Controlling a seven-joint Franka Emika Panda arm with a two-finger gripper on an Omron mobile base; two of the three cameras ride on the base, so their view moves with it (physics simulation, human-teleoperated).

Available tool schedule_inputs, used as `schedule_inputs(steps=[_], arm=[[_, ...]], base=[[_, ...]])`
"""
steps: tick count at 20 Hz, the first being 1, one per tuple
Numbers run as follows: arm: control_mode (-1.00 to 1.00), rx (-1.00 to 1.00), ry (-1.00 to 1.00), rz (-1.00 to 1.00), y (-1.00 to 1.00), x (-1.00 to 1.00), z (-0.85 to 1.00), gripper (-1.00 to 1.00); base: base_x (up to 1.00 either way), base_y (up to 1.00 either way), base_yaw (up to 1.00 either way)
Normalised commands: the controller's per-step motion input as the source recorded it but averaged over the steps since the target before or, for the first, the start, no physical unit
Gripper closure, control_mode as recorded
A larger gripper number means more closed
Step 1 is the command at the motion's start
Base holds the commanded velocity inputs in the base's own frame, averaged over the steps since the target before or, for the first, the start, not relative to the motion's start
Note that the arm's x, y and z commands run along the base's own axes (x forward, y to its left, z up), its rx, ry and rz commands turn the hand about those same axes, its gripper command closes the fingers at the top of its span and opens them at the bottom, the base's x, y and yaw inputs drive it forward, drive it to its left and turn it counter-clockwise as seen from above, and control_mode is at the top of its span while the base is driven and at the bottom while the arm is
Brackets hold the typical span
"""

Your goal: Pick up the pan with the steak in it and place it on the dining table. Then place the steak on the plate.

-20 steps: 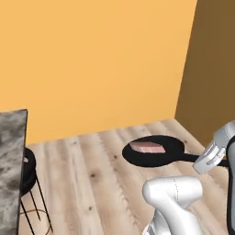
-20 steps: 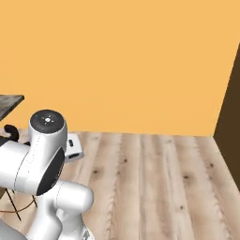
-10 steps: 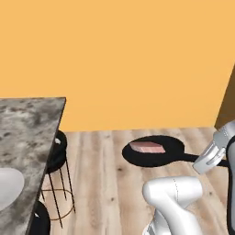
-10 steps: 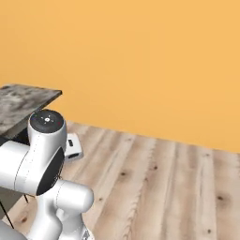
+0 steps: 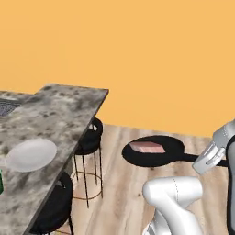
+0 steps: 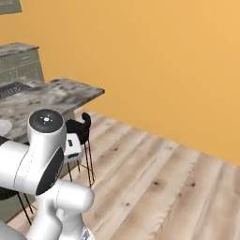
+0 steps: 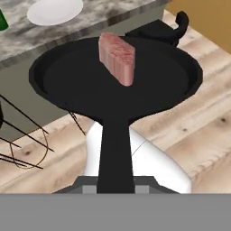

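Note:
My gripper [image 5: 208,159] is shut on the long handle of the black pan [image 5: 156,155], which it holds level above the wooden floor, right of the dining table [image 5: 55,114]. The pinkish steak [image 5: 148,147] lies flat inside the pan. In the hand view the pan [image 7: 67,81] spreads out ahead with the steak [image 7: 118,57] near its far side, and its handle runs down to the bottom edge. The white plate [image 5: 31,154] sits on the granite top near the table's edge, and the plate [image 7: 55,11] shows beyond the pan in the hand view.
Black round stools [image 5: 91,137] stand along the table's side, one [image 5: 56,202] closer to me. A small green cup [image 7: 2,20] is on the table beside the plate. An orange wall [image 5: 137,59] closes the back. Wooden floor lies open to the right.
The whole picture has shifted as the base moves: the table has come much further into view from the left, with the plate and stools. The pan stays held in the same pose.

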Motion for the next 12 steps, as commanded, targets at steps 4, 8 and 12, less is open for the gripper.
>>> schedule_inputs(steps=[4,8,12], arm=[[1.00,0.00,0.00,0.00,0.00,0.00,0.00,1.00],[1.00,0.00,0.00,0.00,0.00,0.00,0.00,1.00],[1.00,0.00,0.00,0.00,0.00,0.00,0.00,1.00]], base=[[0.00,0.00,0.50],[0.00,0.00,0.50],[0.00,0.00,0.50]])
